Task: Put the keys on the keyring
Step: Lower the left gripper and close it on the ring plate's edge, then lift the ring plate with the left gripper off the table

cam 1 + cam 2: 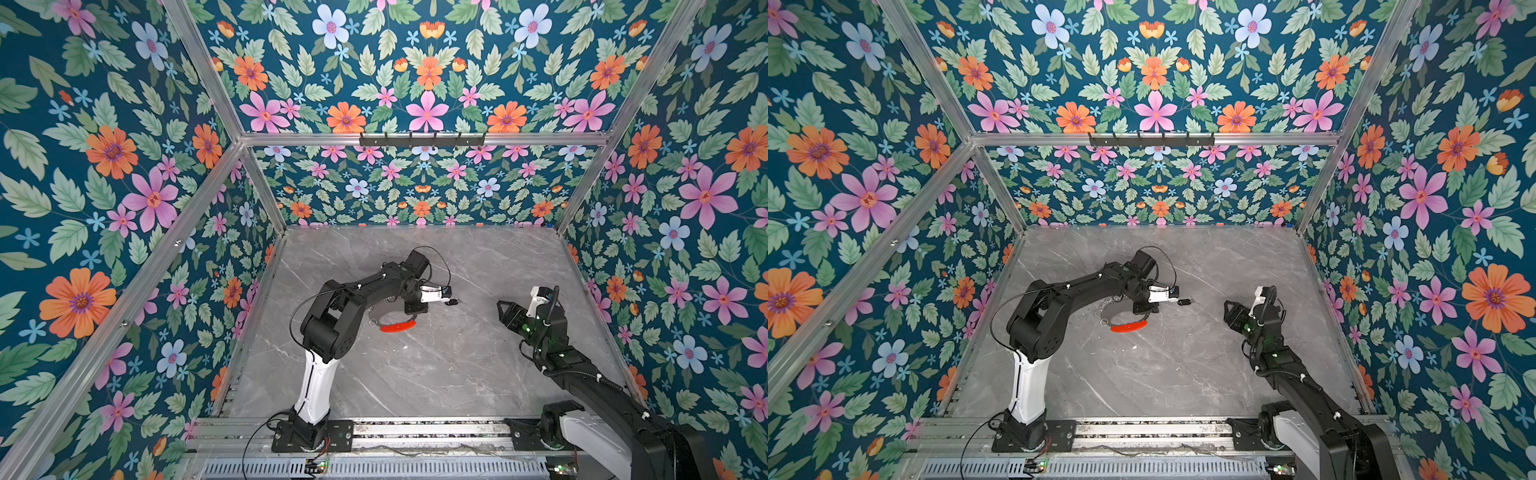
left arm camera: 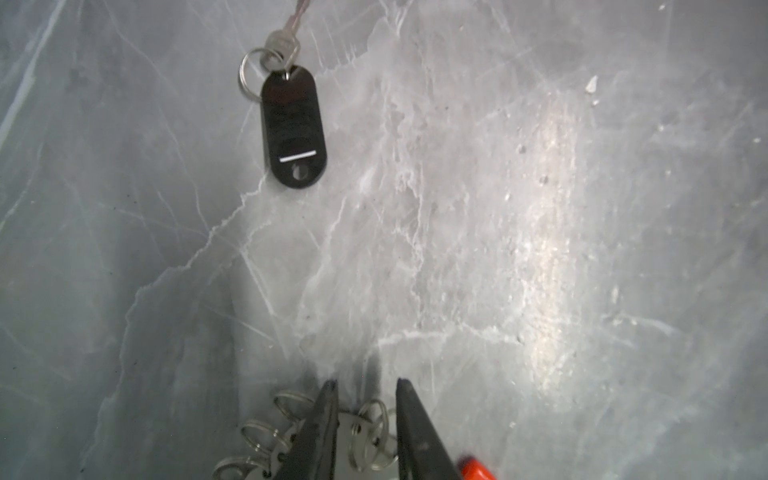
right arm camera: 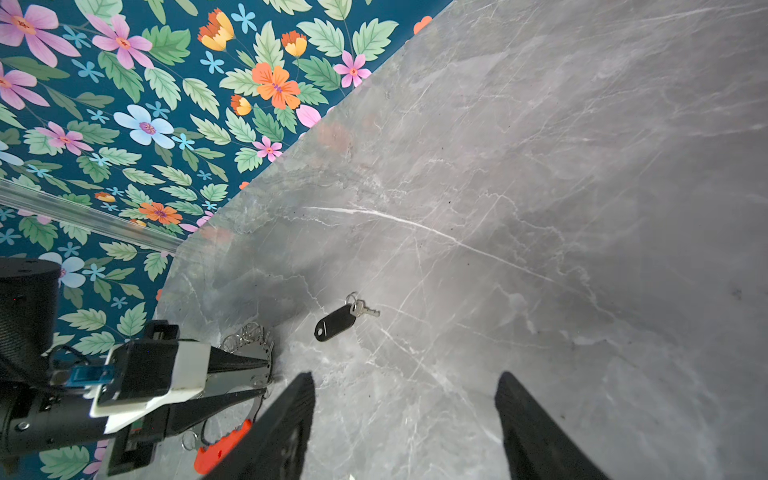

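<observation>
Closest to the left wrist camera, the left gripper (image 2: 365,382) stands with its jaws partly apart, astride the small silver rings of the keyring (image 2: 370,434). The keyring's red piece (image 2: 473,471) shows just beside one finger. Whether the jaws actually pinch the wire or a ring I cannot tell, because the contact is hidden. Straight ahead of those tips, apart from them on the bare table (image 2: 519,228), lies the key fob (image 2: 293,129). Its long axis runs nearly in line with the way the left gripper points, tilted a little. The end with the pale stripe and hole faces the gripper, and the far end carries a split ring and a silver key (image 2: 279,43).

The right gripper (image 3: 406,374) hangs wide open and empty above the table. From it the fob lies ahead and off toward one finger's side, slantwise across its line of reach. In both top views the fob sits between the two grippers, nearer the left one. Since the left is busy at the keyring, the pick likely falls to the right gripper, which would need to reach farther and close across the fob's narrow width.
</observation>
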### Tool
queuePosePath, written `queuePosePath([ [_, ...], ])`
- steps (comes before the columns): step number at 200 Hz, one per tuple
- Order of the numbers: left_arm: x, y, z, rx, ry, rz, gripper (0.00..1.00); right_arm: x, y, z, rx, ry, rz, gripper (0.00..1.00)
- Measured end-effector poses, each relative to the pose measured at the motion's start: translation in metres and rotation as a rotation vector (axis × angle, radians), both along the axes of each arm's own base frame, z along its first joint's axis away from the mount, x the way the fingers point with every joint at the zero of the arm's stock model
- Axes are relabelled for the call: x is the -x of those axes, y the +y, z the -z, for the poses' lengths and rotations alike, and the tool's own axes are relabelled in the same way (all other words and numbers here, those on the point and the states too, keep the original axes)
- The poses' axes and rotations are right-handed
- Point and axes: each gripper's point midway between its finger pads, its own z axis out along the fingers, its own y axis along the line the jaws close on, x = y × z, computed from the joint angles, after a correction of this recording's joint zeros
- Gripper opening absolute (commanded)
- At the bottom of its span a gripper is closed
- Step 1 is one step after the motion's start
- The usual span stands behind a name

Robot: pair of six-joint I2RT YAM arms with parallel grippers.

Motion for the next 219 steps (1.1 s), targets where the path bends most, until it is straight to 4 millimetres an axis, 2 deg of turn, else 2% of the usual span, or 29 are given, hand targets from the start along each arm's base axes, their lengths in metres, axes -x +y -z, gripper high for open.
queuePosePath([
  [85,-0.009,0.011,-0.016,-0.003,-0.083,-0.034,0.30,0.000,0.003,0.002,-0.003,0.007,-0.016,0.70],
  [145,-0.009,0.013,-0.010,-0.012,-0.074,-0.040,0.26,0.000,0.004,0.002,-0.007,0.007,-0.024,0.70],
  [219,-0.008,0.015,-0.001,-0.025,-0.060,-0.040,0.30,0.000,0.004,0.002,-0.007,0.007,-0.024,0.70],
])
